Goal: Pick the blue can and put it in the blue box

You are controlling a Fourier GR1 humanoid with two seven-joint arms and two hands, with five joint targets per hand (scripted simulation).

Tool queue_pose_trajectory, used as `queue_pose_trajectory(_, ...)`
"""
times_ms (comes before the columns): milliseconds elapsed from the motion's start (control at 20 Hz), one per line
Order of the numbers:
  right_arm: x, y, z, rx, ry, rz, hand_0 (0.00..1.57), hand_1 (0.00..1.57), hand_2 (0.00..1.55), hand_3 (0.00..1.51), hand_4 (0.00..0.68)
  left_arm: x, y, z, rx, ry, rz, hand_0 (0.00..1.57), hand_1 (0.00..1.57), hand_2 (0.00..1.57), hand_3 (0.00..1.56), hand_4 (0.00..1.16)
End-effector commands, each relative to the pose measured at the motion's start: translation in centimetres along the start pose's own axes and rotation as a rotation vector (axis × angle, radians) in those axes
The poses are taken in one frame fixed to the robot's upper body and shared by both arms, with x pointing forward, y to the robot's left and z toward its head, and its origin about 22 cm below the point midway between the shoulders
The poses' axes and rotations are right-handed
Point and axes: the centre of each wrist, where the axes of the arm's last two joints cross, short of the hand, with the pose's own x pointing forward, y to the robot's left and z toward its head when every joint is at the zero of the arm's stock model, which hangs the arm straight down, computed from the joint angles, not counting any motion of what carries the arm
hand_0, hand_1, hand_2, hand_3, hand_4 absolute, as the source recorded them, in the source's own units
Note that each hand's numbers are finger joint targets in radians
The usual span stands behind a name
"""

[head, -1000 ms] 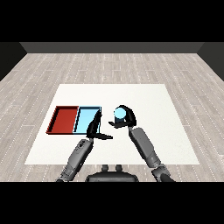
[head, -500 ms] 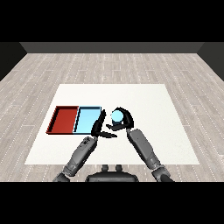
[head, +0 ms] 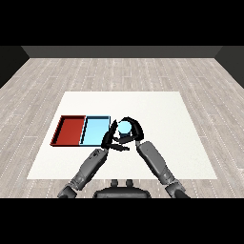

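Observation:
The blue can (head: 124, 127) shows its pale blue top just right of the light blue tray (head: 94, 130). My right hand (head: 134, 130) is curled round the can and carries it above the table. My left hand (head: 110, 137) lies with straight fingers right beside the can, at the blue tray's right edge. The can's lower part is hidden by both hands.
A red tray (head: 70, 130) lies against the left side of the blue tray. Both trays sit on the white table (head: 167, 119), which stretches wide to the right and far side.
My right hand has carried the blue can leftward, from right of centre to just beside the blue tray. The left hand has stayed close to the tray's right edge.

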Motion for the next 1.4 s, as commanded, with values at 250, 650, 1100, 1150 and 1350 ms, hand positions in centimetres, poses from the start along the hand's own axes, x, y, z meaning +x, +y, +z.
queue_pose_trajectory(250,-0.1,1.1,0.9,0.04,-0.003,-0.001,1.43,1.43,1.43,1.39,0.62,-0.3,0.1,-1.3,-0.016,0.011,0.004,0.0,0.0,0.0,0.0,0.0)
queue_pose_trajectory(650,-1.4,3.0,0.2,0.086,0.01,-0.007,1.32,1.32,1.43,1.4,0.617,0.0,-0.8,-1.8,-0.02,-0.034,-0.021,0.0,0.0,0.0,0.0,0.17)
queue_pose_trajectory(1100,-1.2,4.3,0.3,0.114,0.013,-0.006,1.46,1.46,1.47,1.4,0.596,0.6,-1.3,-2.1,-0.044,-0.042,-0.468,0.45,0.45,0.6,0.0,0.19)
queue_pose_trajectory(1150,-0.4,5.4,0.4,0.15,-0.031,0.012,1.45,1.45,1.46,1.4,0.599,-0.1,-1.2,-2.5,-0.039,-0.03,-0.466,0.21,0.21,0.3,0.0,0.3)
queue_pose_trajectory(1350,0.8,6.5,-1.4,0.139,0.009,-0.02,1.45,1.45,1.45,1.4,0.598,1.6,-2.1,-2.8,0.115,-0.063,-0.185,0.45,0.45,0.65,0.35,0.72)
